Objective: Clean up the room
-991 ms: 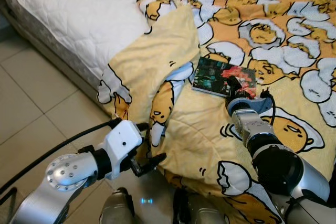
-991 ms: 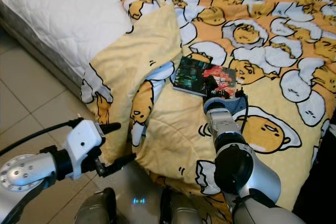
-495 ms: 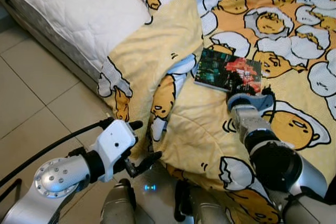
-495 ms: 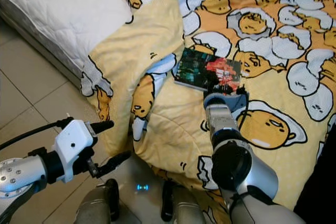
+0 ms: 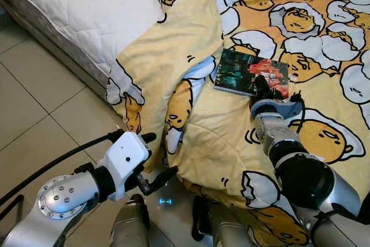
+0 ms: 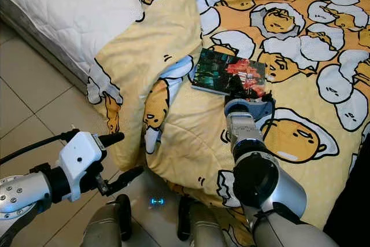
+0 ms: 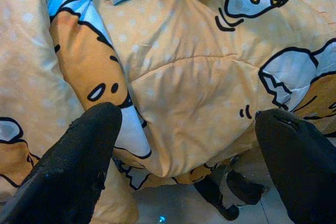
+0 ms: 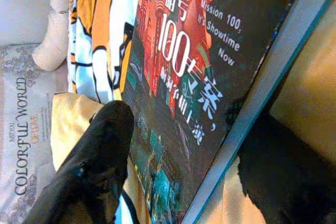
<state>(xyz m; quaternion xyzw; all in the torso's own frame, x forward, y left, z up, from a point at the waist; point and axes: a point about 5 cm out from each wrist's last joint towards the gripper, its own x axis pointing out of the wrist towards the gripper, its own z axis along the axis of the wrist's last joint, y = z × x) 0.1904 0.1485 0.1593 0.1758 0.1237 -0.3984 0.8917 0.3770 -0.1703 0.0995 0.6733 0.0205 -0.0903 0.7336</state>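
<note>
One book (image 5: 251, 78), right gripper (image 5: 265, 88) unmoved since earlier.

one book (image 5: 251, 77), one patterned blanket (image 5: 300, 39), one white mattress (image 5: 75, 4)

head stereo: down on bed (image 5: 87, 10) | wrists: close, share book (image 8: 210, 77)

- Head views: evenly bright, soft indoor light and sharp focus across the duvet (image 5: 231, 143) and mattress (image 5: 75, 4).
- Shadows are weak; a dim band sits under the duvet's hanging edge on the tiled floor (image 5: 34, 114).
- A small cyan glow (image 5: 166, 202) shines low between the robot's legs.
- Left wrist view: fabric fairly crisp, the near black fingers (image 7: 79, 166) soft-edged.
- Right wrist view: warm cast, book cover (image 8: 194, 77) readable, the close finger blurred, deep shadow beneath the book.
</note>
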